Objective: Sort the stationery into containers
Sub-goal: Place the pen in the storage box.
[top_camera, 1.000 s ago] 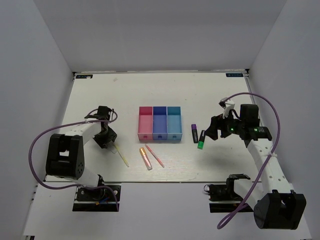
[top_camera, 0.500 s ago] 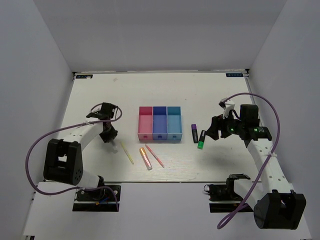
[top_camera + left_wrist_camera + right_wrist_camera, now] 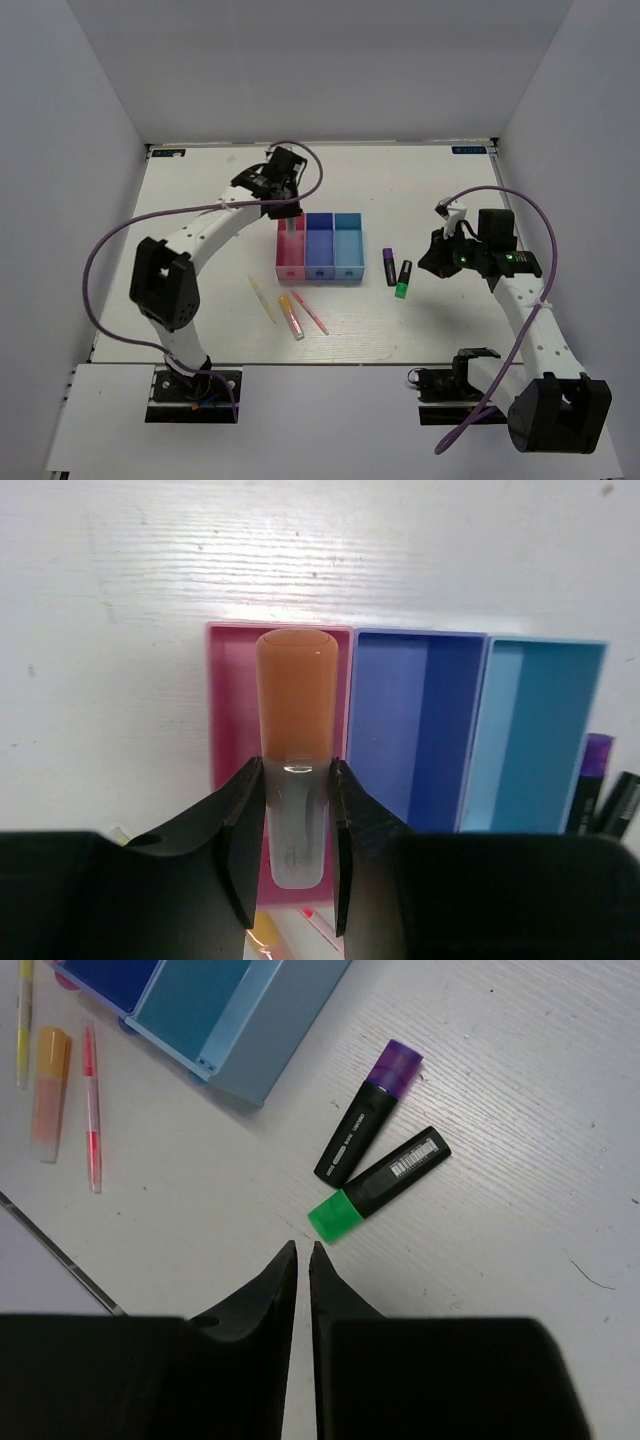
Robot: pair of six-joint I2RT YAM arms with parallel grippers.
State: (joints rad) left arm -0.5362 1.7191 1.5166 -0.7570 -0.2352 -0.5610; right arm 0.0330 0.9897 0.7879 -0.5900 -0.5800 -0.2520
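1. My left gripper (image 3: pixel 296 780) was closed part-way on an orange-capped pen (image 3: pixel 296 695). Both fingers pinched its clear barrel, and the cap pointed away from my wrist.
2. That pen hung right over the pink bin (image 3: pixel 228 710), lined up along its length. I could not tell whether it touched the bin's floor.
3. The dark blue bin (image 3: pixel 400 730) sat joined to the pink one, with the light blue bin (image 3: pixel 535 740) joined on its far side, all three in a row.
4. My right gripper (image 3: pixel 303 1255) was pressed shut with only a sliver between the fingers. It gripped nothing and hovered above the table (image 3: pixel 200 220).
5. Just ahead of its tips lay the black marker (image 3: pixel 385 1182), green end nearest me. The purple marker (image 3: pixel 365 1130) lay close beside it at much the same angle. Both were on the table near the light blue bin.
6. On the near side of the bins lay the yellow pen (image 3: pixel 262 298), the orange-pink highlighter (image 3: pixel 291 315) and the pink-red pen (image 3: pixel 310 311). They were side by side on the table, apart from the bins.
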